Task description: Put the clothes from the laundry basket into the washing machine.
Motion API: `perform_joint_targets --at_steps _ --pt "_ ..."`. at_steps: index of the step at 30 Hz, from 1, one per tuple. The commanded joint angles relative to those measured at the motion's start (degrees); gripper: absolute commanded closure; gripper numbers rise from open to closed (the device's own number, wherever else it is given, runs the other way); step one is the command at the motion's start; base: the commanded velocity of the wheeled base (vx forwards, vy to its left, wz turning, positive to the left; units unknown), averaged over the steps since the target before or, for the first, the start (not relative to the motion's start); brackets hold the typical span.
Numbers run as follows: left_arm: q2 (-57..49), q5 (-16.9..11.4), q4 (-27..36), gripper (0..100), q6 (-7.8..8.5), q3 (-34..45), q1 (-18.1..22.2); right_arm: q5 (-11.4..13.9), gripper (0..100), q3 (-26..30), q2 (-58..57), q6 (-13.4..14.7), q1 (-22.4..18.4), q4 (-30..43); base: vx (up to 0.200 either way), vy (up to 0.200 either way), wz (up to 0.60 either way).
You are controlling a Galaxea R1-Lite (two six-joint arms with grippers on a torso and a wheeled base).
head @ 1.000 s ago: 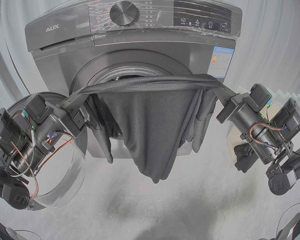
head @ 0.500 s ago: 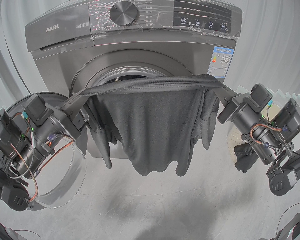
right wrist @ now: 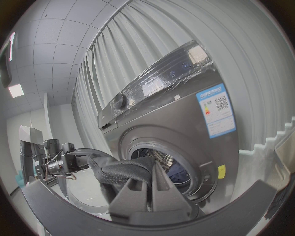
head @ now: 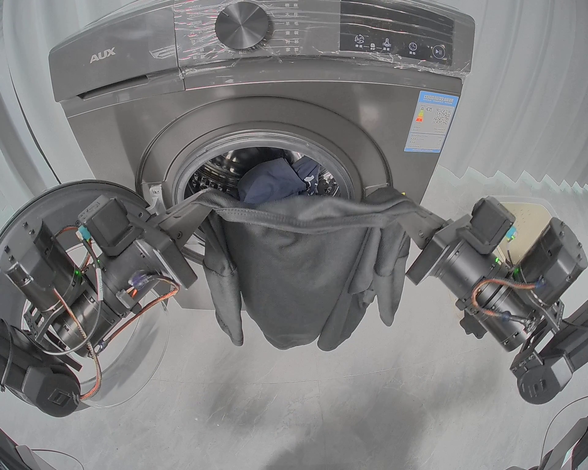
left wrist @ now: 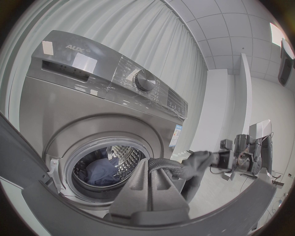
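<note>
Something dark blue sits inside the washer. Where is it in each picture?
Head view: blue garment inside the drum, just above the grey garment stretched across the opening.
Left wrist view: blue garment in the drum, against its perforated wall.
Right wrist view: blue garment in the drum, beyond the grey garment.
Shared landmark: the round dial on the control panel.

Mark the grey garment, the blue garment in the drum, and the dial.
grey garment [head: 294,269], head view, middle of the hanging cloth.
blue garment [head: 269,180], head view, its broad upper fold.
dial [head: 242,24], head view, centre of its face.
</note>
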Motion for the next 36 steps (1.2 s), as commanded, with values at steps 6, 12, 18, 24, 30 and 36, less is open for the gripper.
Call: perform_joint_targets --at_steps 6,12,18,24,30,36 --pt "2.2 0.1 -1.7 100 -0.15 -3.4 -2.1 -1.2 0 8.0 8.3 0.8 8.6 0.1 0.0 0.0 0.0" --pt "1.7 0.2 -1.8 100 -0.15 -4.3 -2.2 2.3 0 14.6 13.3 -0.2 9.7 -0.7 0.0 0.0 0.0" --pt "1.2 0.1 -1.9 100 -0.15 -4.1 -3.7 2.7 0 10.5 19.3 -0.3 8.6 -0.8 0.0 0.0 0.0" --pt "1.1 0.1 -1.9 100 -0.15 -4.3 -3.7 4.0 0 10.2 21.2 -0.2 9.6 -0.8 0.0 0.0 0.0" --pt "1.0 0.1 -2.2 100 -0.15 -4.3 -3.8 4.0 0 4.9 24.3 -0.4 7.7 -0.8 0.0 0.0 0.0" --pt "1.0 0.1 -2.8 100 -0.06 -4.3 -3.8 4.0 0 -4.0 30.1 -0.5 7.3 -0.1 0.0 0.0 0.0"
